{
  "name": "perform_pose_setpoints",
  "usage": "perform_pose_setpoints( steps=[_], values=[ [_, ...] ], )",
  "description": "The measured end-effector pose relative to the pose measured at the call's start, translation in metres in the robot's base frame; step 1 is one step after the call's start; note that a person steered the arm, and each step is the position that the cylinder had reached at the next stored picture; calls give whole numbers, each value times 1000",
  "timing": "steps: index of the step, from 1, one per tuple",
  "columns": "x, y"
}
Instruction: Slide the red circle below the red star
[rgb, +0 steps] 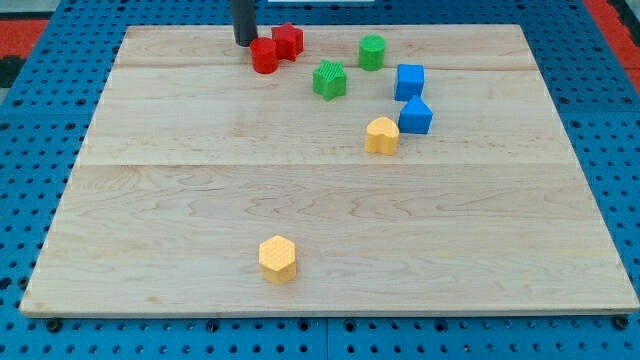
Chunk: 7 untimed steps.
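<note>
Since your arm ends in a bare rod with nothing to open or close, all you have is my tip (245, 43), which stands near the view's top edge of the wooden board (200, 230), just beside the upper left of the red circle (264, 56); whether it actually touches the circle you cannot tell from this angle. The red circle sits against the lower left of the red star (288, 41), the two apparently touching.

You should expect the circle to behave as a small, light, rigid block: it will slide readily on the smooth wood and will not deform, but its round wall gives the rod no flat face, so an off-centre push will likely let it roll aside. Put the contact on the wall opposite the way you want it to travel, and keep the push line through its middle. Because the star is so close, a careless shove could drag it along too.

Further out, you have a green star (329, 79) and a green cylinder (372, 51) toward the view's right, then two blue blocks (409, 81) (416, 116), a yellow heart-like block (381, 135), and a yellow hexagon (278, 259) well apart near the view's bottom.
</note>
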<state>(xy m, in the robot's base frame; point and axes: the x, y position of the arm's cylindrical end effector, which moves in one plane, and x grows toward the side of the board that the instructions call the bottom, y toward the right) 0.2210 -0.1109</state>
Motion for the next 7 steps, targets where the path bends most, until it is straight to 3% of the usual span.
perform_pose_setpoints(
  steps=[4,7],
  values=[
    [42,-37],
    [52,38]
  ],
)
